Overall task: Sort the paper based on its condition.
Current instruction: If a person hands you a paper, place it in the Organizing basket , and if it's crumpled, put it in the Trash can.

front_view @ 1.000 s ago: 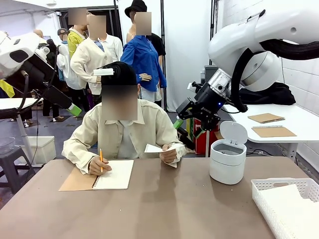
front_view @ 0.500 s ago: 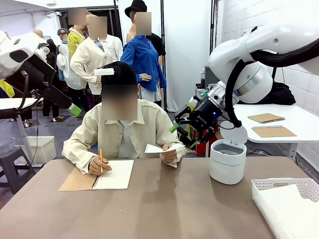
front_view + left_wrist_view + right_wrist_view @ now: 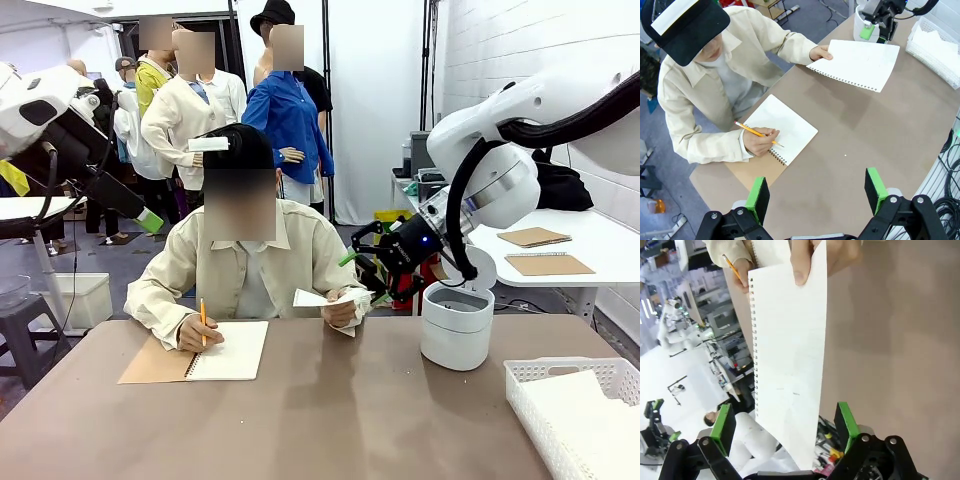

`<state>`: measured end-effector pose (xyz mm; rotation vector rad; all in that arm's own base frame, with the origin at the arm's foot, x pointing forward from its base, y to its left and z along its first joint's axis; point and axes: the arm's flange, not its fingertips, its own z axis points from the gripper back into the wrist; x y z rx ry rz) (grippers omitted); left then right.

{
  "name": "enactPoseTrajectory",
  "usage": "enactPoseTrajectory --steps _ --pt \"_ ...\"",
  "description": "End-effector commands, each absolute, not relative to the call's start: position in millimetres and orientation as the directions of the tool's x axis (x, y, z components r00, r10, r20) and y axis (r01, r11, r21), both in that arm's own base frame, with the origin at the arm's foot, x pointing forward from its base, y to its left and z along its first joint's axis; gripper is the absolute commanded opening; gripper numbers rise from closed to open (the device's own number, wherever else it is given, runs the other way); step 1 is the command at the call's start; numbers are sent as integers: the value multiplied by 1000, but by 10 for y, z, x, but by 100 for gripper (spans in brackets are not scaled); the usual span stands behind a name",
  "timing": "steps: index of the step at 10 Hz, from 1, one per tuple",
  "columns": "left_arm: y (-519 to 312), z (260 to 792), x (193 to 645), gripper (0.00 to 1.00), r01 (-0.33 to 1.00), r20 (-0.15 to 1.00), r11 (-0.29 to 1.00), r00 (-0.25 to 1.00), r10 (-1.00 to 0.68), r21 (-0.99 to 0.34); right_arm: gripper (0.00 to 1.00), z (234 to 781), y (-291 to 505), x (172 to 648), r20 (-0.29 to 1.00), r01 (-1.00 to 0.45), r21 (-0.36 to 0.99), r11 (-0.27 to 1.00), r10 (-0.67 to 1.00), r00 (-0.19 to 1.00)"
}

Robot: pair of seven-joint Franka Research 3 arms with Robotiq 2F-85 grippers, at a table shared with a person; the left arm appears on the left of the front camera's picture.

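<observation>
A person across the table holds out a flat white sheet of paper point(image 3: 322, 298) in one hand. It has torn spiral holes along one edge point(image 3: 855, 64). My right gripper point(image 3: 362, 266) hovers just right of the sheet, jaws open. In the right wrist view the paper point(image 3: 790, 355) runs down between the open green pads point(image 3: 845, 419), with the person's thumb on its far end. My left gripper point(image 3: 816, 192) is open and empty, high above the table's left side point(image 3: 150, 222).
The person's other hand holds a pencil over an open spiral notebook point(image 3: 228, 350). A white lidded bin point(image 3: 457, 325) stands open at the right. The white lattice tray point(image 3: 530, 385) at the front right holds white sheets.
My right arm has dropped and swung left, bringing its open gripper up to the sheet the person holds. The left arm and the person have stayed put.
</observation>
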<state>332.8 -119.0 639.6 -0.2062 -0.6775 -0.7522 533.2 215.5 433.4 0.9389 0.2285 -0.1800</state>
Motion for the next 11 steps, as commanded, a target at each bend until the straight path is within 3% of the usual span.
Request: enactPoseTrajectory --steps 1,7,11 --pt "-1182 6392 3330 100 690 636 722 534 -557 53 100 4212 2268 5371 -317 302 789 536 -67 946" --pt "-1182 6392 3330 100 690 636 722 534 -557 53 100 4083 2268 5345 -333 305 777 550 -52 942" --pt "-1182 6392 3330 100 690 636 722 534 -557 53 20 4097 2245 5355 -340 318 782 536 -60 938"
